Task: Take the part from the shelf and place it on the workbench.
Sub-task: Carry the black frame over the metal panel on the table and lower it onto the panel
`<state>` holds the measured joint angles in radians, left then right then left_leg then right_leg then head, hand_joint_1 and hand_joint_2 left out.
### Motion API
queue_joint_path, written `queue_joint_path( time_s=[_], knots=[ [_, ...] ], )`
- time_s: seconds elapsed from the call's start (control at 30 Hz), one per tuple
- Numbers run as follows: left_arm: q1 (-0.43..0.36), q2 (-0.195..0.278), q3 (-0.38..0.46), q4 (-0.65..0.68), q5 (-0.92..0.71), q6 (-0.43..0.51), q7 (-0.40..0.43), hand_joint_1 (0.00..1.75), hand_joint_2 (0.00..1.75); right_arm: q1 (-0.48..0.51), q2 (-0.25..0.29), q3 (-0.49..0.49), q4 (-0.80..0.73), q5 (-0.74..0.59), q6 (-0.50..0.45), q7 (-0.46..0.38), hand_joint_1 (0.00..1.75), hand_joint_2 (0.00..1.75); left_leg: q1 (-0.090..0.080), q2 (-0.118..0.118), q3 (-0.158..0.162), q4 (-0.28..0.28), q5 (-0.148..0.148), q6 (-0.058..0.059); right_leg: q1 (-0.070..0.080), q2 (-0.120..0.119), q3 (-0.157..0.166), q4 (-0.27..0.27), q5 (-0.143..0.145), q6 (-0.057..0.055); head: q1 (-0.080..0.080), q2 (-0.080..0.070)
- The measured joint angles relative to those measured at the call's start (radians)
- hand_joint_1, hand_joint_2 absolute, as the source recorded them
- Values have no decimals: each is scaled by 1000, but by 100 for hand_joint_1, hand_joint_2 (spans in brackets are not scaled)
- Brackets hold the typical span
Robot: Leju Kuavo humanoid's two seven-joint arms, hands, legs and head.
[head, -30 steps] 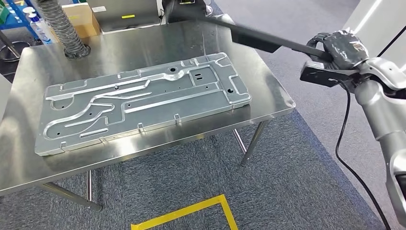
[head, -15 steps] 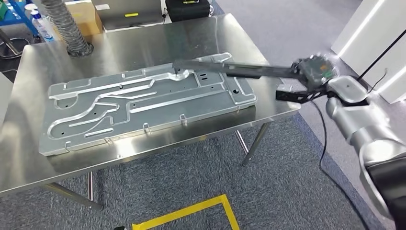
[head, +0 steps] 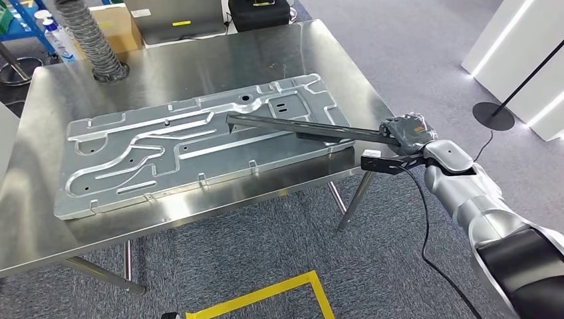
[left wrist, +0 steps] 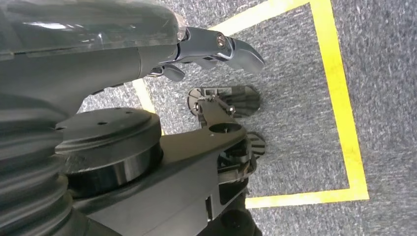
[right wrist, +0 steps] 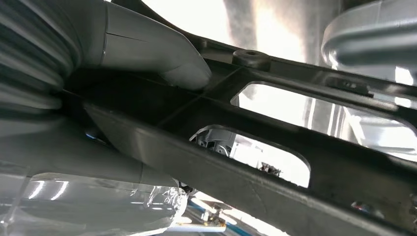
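A long black frame-like part (head: 299,127) reaches from the workbench's right edge across the large stamped metal plate (head: 166,143) on the steel workbench (head: 199,53). My right hand (head: 406,133) grips the part's near end just off the bench's right edge. The part's far tip lies low over the plate's middle; I cannot tell whether it touches. Up close in the right wrist view, the thumb (right wrist: 162,49) presses on the black part (right wrist: 295,147). In the left wrist view my left hand (left wrist: 216,46) hangs over the carpet, fingers apart and holding nothing.
A ribbed grey hose (head: 93,40) stands at the bench's back left, with a cardboard box (head: 116,26) and a black case (head: 259,12) behind it. Yellow tape (head: 279,289) marks the carpet in front. A black cable (head: 425,219) hangs from my right wrist. A lamp base (head: 493,116) stands at right.
My right arm has come down and in toward the bench's right edge. The black part has swung from high over the back of the bench to low across the plate.
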<state>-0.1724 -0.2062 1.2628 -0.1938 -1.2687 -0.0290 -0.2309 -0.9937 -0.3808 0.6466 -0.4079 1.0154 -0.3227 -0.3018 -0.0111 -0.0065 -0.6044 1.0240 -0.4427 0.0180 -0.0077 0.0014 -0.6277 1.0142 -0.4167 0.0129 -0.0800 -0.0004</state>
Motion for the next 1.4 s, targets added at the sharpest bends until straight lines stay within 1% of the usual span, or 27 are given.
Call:
queue_joint_path(
  time_s=[0.07, 0.17, 0.2, 0.23, 0.27, 0.33, 0.4, 0.5, 0.57, 0.6, 0.67, 0.7, 0.73, 0.77, 0.83, 0.87, 0.9, 0.97, 1.0, 1.07, 1.1, 1.17, 1.2, 1.23, 1.27, 1.33, 1.4],
  knots=[
    [-1, 0, -4, 0, -3, -1, -1, 0, 175, -1, 16, 0, 2, 8, 0, 0, 168, 175, 1, 0, -18, 49, -34, -11, -5, -1, 7, -9, 3, -10, 0, 0],
    [-1, 1, -10, 0, -9, -2, 0, 0, 175, -2, 42, 0, 2, 15, 0, 2, 168, 175, 7, 0, -105, 237, -121, -23, -4, -1, 10, -10, 2, -18, 0, 0],
    [-1, 1, -12, 0, -11, -3, 2, 0, 175, -2, 49, 0, 2, 18, 0, 3, 168, 175, 9, 0, -125, 277, -129, -26, -4, -1, 10, -9, 1, -18, 0, 0],
    [-1, 1, -13, 0, -13, -4, 4, 0, 175, -2, 54, 0, 2, 22, 0, 4, 168, 175, 12, 0, -128, 278, -117, -28, -4, -1, 11, -8, 0, -17, 0, 0],
    [-2, 1, -14, 0, -16, -5, 6, 0, 175, -2, 58, 0, 2, 26, 0, 4, 168, 175, 15, 0, -110, 237, -88, -29, -5, -1, 12, -6, -1, -16, 0, 0],
    [-5, 1, -17, 0, -19, -6, 9, 0, 175, -5, 64, 0, 1, 35, 3, 4, 168, 175, 19, 0, -42, 96, -22, -29, -4, 0, 14, 0, -6, -10, 0, 0],
    [-8, 1, -20, 0, -20, -6, 13, 0, 175, -10, 69, 0, 1, 43, 10, 5, 168, 175, 18, -1, -3, 13, 4, -22, -2, 1, 10, 6, -9, -1, 0, 0],
    [-9, 1, -25, 0, -21, -6, 16, 0, 175, -15, 74, 1, 0, 47, 17, 5, 168, 175, 14, -1, -1, 1, 7, -2, -4, 3, 7, 5, -7, 14, 0, 0],
    [-11, 1, -28, 0, -21, -6, 17, 0, 175, -18, 76, 1, 0, 48, 20, 5, 168, 175, 16, -1, 1, -7, 14, 11, -7, 2, -10, 44, -36, 22, 0, 0],
    [-12, 1, -29, 0, -21, -6, 17, 0, 175, -20, 76, 1, 0, 51, 22, 5, 168, 175, 16, -1, 2, -9, 16, 16, -8, 1, -32, 96, -65, 24, 0, 0],
    [-11, 1, -30, 0, -20, -6, 16, 0, 175, -24, 77, 4, 0, 60, 34, 5, 168, 175, 14, -1, 1, -9, 16, 18, -7, 1, -95, 233, -126, 27, 0, 0],
    [-10, 1, -30, 0, -20, -6, 16, 0, 175, -27, 79, 6, 0, 67, 43, 5, 168, 175, 12, -1, 1, -8, 16, 19, -7, 1, -120, 282, -140, 27, 0, 0],
    [-9, 2, -30, 0, -20, -6, 15, 0, 175, -31, 80, 9, 0, 73, 55, 5, 168, 175, 11, -1, 1, -7, 16, 19, -7, 1, -127, 296, -135, 26, 0, 0],
    [-9, 2, -30, 0, -20, -6, 15, 0, 175, -37, 81, 13, 0, 79, 67, 5, 168, 175, 11, -1, 1, -6, 15, 19, -7, 1, -114, 267, -111, 24, 0, 0],
    [-9, 2, -31, 0, -21, -7, 13, 0, 175, -58, 83, 23, -1, 89, 88, 5, 168, 175, 10, -1, 1, -2, 12, 16, -6, 0, -46, 128, -43, 18, 0, 0],
    [-9, 1, -31, 0, -21, -8, 12, 0, 175, -72, 85, 28, -3, 94, 96, 6, 168, 175, 9, -1, -1, 0, 11, 13, -4, 0, -17, 65, -21, 14, 0, 0],
    [-9, 1, -32, 0, -22, -8, 11, 0, 175, -85, 86, 34, -4, 99, 103, 6, 168, 175, 7, -1, -4, 1, 11, 9, -1, -1, 0, 26, -11, 11, 0, 0],
    [-8, 1, -33, 0, -22, -9, 10, 0, 175, -107, 90, 46, -8, 104, 118, 9, 168, 175, 5, -1, -8, 0, 12, 1, 4, 0, 3, 10, -10, 5, 0, 0],
    [-8, 1, -33, 0, -23, -9, 10, 0, 175, -117, 93, 51, -9, 106, 126, 11, 168, 175, 5, -1, -9, 0, 11, -4, 2, 0, 3, 8, -8, 0, 0, 0],
    [-8, 1, -34, 0, -22, -10, 9, 0, 175, -138, 102, 62, -14, 112, 140, 13, 168, 175, 5, 0, -21, 29, -12, -15, -3, -1, 7, 0, -4, -12, 0, 0],
    [-8, 1, -34, 0, -22, -10, 9, 0, 175, -148, 107, 68, -16, 114, 144, 14, 168, 175, 6, 0, -39, 73, -39, -20, -5, -1, 9, -4, -2, -16, 0, 0],
    [-8, 1, -34, 0, -22, -10, 9, 0, 175, -161, 116, 79, -19, 117, 149, 16, 168, 175, 10, 0, -100, 211, -103, -27, -4, -1, 11, -4, -2, -21, 0, 0],
    [-7, 1, -34, 0, -22, -10, 9, 0, 175, -164, 120, 85, -19, 117, 149, 17, 168, 175, 12, 0, -129, 270, -122, -29, -3, -1, 11, -4, -3, -21, 0, 0],
    [-7, 1, -34, 0, -22, -10, 9, 0, 175, -165, 123, 89, -19, 118, 149, 19, 168, 175, 13, 0, -143, 297, -123, -31, -2, 0, 11, -3, -3, -22, 0, 0],
    [-7, 1, -34, 0, -22, -10, 9, 0, 175, -165, 126, 93, -19, 118, 149, 20, 168, 175, 14, 0, -138, 283, -104, -31, -3, 0, 12, -2, -4, -21, 0, 0],
    [-7, 1, -34, 0, -22, -10, 9, 0, 175, -168, 130, 100, -21, 121, 147, 22, 168, 175, 16, 0, -80, 154, -32, -29, -3, 2, 14, 3, -9, -17, 0, 0],
    [-7, 0, -34, 0, -22, -10, 11, 0, 175, -176, 134, 107, -24, 124, 147, 28, 168, 175, 16, 0, -25, 39, 8, -23, 0, 3, 10, 11, -13, -8, 0, 0]
  ],
)
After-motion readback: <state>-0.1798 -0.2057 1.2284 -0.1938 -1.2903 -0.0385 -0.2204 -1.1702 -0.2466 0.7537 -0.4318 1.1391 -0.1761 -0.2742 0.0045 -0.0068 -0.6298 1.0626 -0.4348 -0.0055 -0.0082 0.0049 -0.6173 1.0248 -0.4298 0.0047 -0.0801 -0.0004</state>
